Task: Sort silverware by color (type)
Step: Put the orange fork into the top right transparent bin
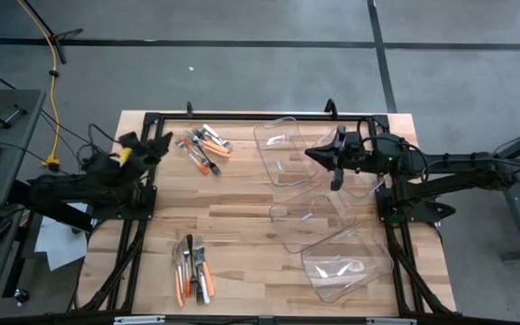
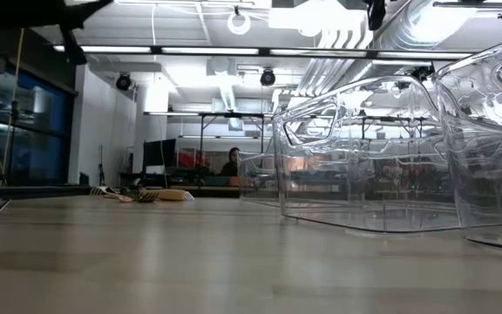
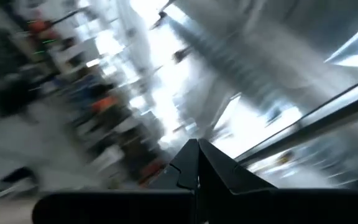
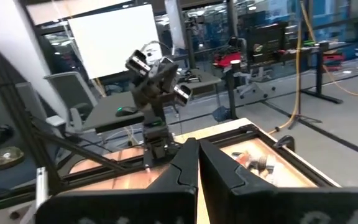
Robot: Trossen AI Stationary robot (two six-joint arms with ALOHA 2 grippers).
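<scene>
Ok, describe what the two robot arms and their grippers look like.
Both arms are dark, near-black jointed links. The left arm carries yellow patches near its wrist, ahead of the left gripper. The right arm is long and slim with a green light; the right gripper ends in two dark, tapered fingers.

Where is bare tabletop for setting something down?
Bare wood runs between the far silverware pile and the near pile, left of the clear bins. The right half is crowded: four bins nearly touching, right tool above them. Left tool sits at the far-left edge.
</scene>
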